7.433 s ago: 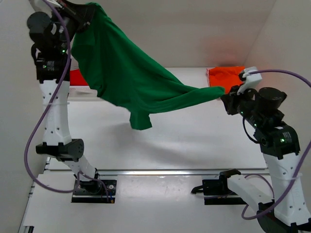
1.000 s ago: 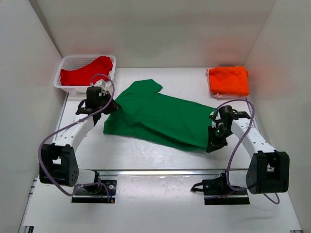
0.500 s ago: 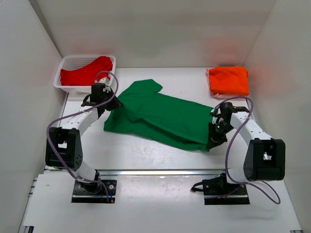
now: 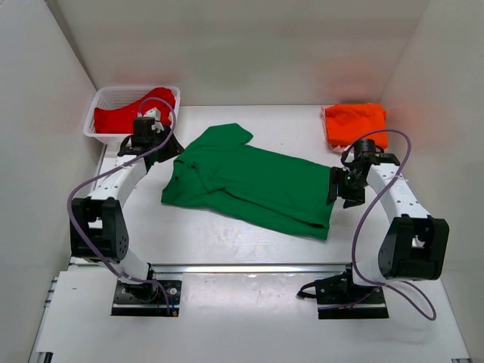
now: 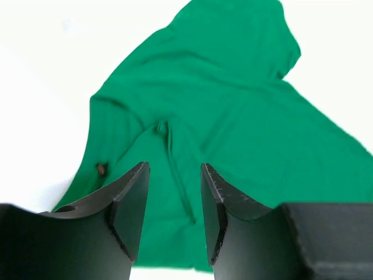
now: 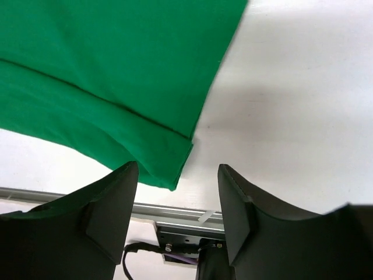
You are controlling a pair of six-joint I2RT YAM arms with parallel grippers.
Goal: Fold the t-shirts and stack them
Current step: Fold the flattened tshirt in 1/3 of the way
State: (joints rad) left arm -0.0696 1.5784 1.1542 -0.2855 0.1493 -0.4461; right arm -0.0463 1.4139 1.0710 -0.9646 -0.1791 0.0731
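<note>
The bright green t-shirt [image 4: 249, 185] lies spread on the table, collar end at the left, hem at the right. My left gripper [image 4: 168, 153] hovers over its collar end [image 5: 175, 140], open and holding nothing. At the shirt's right edge my right gripper [image 4: 336, 187] is open too, above the hem corner [image 6: 169, 157]. A folded orange t-shirt [image 4: 354, 122] sits at the back right. The red t-shirt [image 4: 134, 113] lies in the white mesh basket [image 4: 106, 97] at the back left.
White walls close in the table on the left, back and right. A metal rail [image 4: 249, 268] runs across the near edge, with both arm bases in front of it. In the right wrist view the rail [image 6: 175, 213] shows below the hem.
Both grippers have opened and let go of the green t-shirt, which now lies flat. Each has come down, then pulled back a little from its end of the shirt.
</note>
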